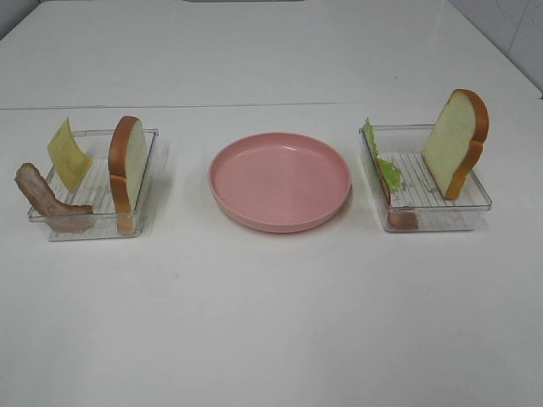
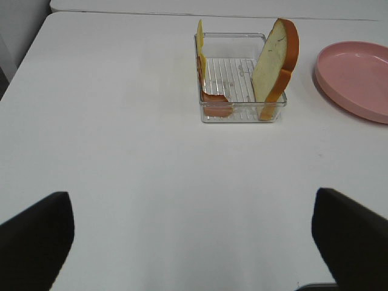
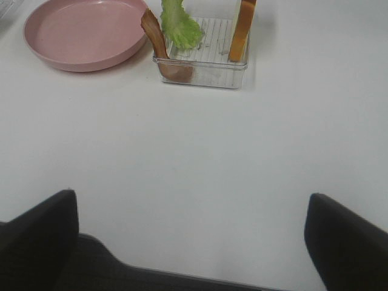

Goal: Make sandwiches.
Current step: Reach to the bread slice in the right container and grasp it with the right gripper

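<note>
The sandwich parts stand apart in two clear trays. In the left tray (image 1: 151, 134) a bread slice (image 1: 125, 161) stands on edge, with a yellow cheese square (image 1: 68, 154) and a brown meat strip (image 1: 42, 193). The right tray (image 1: 479, 202) holds another upright bread slice (image 1: 456, 142), a green lettuce leaf (image 1: 382, 161) and a meat strip (image 1: 402, 219). My left gripper (image 2: 191, 197) is open, well short of its tray (image 2: 233, 112). My right gripper (image 3: 191, 195) is open too, back from the lettuce (image 3: 180, 27). Neither gripper shows in the exterior high view.
A round pink plate (image 1: 280, 180) sits between the two trays on the white table. It also shows beside the tray in both wrist views, as the plate (image 2: 357, 76) on the left arm's side and the plate (image 3: 85, 33) on the right arm's side.
</note>
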Action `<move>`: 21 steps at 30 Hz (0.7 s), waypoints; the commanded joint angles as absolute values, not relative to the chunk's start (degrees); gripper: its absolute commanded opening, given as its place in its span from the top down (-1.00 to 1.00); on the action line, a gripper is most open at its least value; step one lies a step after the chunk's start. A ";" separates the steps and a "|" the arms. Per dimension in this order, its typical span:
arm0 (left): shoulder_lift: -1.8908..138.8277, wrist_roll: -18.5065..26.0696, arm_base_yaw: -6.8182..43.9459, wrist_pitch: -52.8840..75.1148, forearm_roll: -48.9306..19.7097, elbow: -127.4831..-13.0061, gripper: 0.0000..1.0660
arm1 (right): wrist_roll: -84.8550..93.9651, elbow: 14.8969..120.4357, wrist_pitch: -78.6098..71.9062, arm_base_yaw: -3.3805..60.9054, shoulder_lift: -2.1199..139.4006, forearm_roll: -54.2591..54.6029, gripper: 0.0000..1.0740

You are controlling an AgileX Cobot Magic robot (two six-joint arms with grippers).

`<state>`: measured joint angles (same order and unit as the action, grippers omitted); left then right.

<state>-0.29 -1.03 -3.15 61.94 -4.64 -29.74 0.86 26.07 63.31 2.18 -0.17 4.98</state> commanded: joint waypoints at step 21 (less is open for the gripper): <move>-1.20 -1.09 -3.21 61.48 -4.93 -29.62 -0.87 | 0.46 26.18 62.74 2.06 -2.12 5.21 -0.84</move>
